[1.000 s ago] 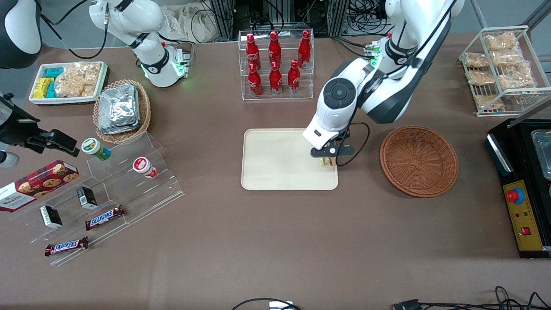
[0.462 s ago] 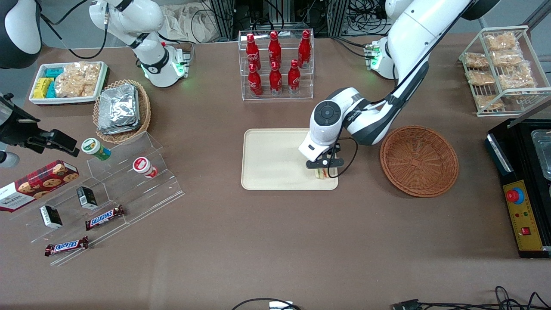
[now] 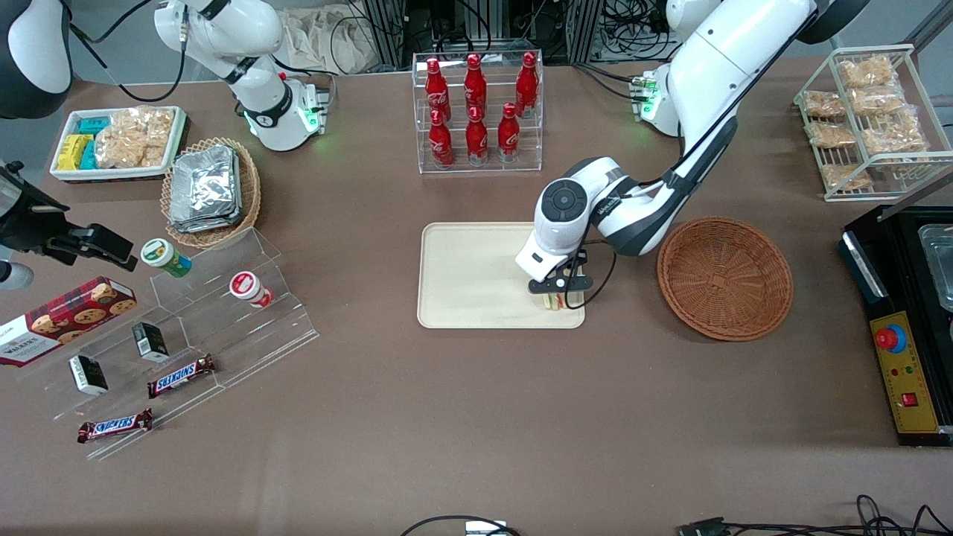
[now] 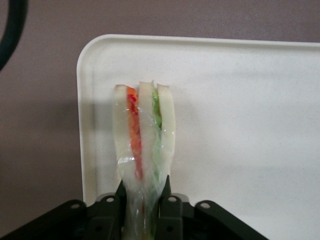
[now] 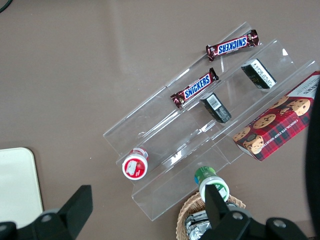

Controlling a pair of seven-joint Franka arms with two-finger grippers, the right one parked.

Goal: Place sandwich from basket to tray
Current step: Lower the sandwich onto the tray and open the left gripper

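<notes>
Clear-wrapped, the sandwich (image 4: 144, 145) stays half hidden in our end effector (image 4: 143, 200), which grips its end; it seems to touch the tray (image 3: 461, 283) near the corner nearest the basket (image 3: 724, 277).

Red-and-green-striped white sandwich (image 4: 144, 150) — cream tray (image 4: 240, 120)
</notes>
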